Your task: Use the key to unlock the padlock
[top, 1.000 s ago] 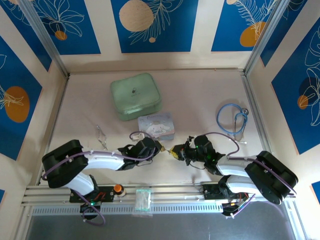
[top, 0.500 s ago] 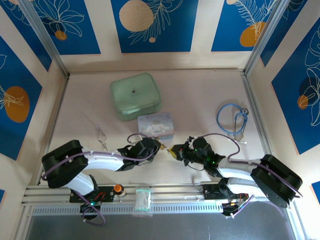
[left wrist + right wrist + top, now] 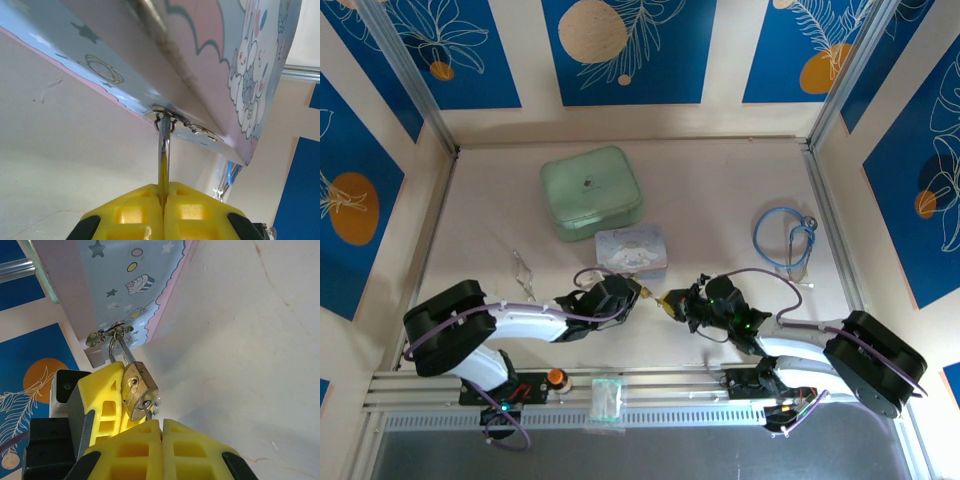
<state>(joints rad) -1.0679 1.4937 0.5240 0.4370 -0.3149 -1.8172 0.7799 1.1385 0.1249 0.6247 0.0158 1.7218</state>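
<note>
Since a second ago, the right arm's elbow has swung outward and its wrist has risen a little; the left arm has hardly shifted. The padlock [image 3: 140, 390] hangs by its shackle [image 3: 128, 351] from the hasp [image 3: 107, 335] of the tin [image 3: 632, 248], just above the tabletop [image 3: 740, 190] and between the two wrists. The left gripper [image 3: 163, 192] is pinched shut on the padlock's thin shackle, steadying it. The right gripper [image 3: 161, 426] is fully closed on what looks like the key [image 3: 150, 411], its tip at the keyhole. The padlock's long axis runs from the hasp straight toward the right gripper, keyhole end facing it. The turn should therefore be a roll of the right wrist about that line.
</note>
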